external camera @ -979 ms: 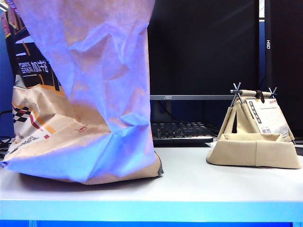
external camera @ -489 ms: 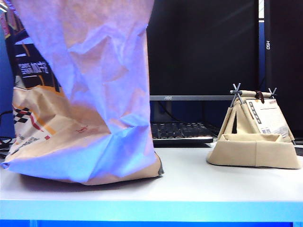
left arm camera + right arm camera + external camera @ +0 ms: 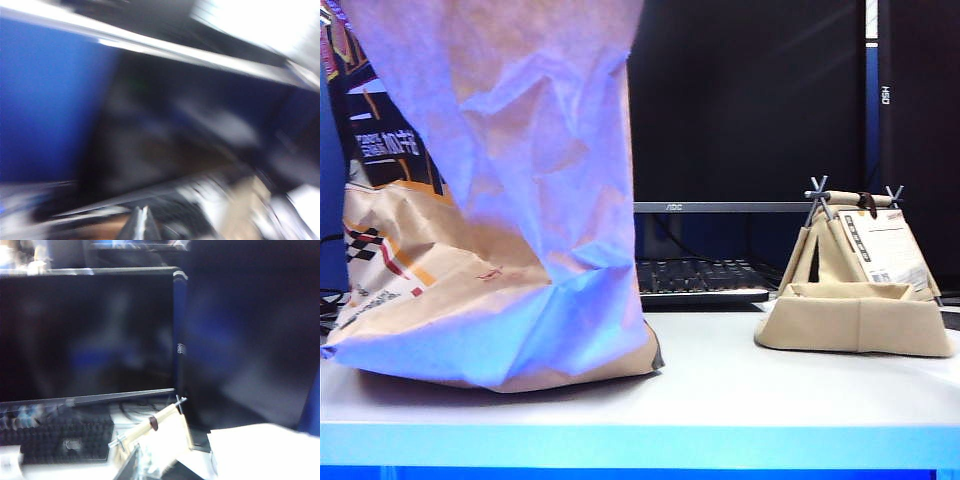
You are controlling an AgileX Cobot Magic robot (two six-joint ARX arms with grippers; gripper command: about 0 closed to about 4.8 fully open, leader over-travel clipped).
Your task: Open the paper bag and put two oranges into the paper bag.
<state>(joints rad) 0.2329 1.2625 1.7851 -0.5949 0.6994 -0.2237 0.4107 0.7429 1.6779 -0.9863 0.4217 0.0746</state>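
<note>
My left claw point(image 3: 141, 223) is pinched shut on nothing, fingertips just showing in a blurred wrist view aimed at the monitor, not the bag. Right claw point(image 3: 134, 465) is shut and empty too, pointing over the keyboard point(image 3: 55, 440) and small canvas tent point(image 3: 152, 437). Neither shows in the exterior view. The paper bag point(image 3: 495, 200) stands tall on the table point(image 3: 740, 400), left side, mouth out of frame, so my left arm looks nearer. No oranges visible anywhere.

Exterior view – table height, level, paper bag point(image 3: 490, 200) close at left; wrist views – raised, facing monitors; all share keyboard point(image 3: 700, 280).
</note>
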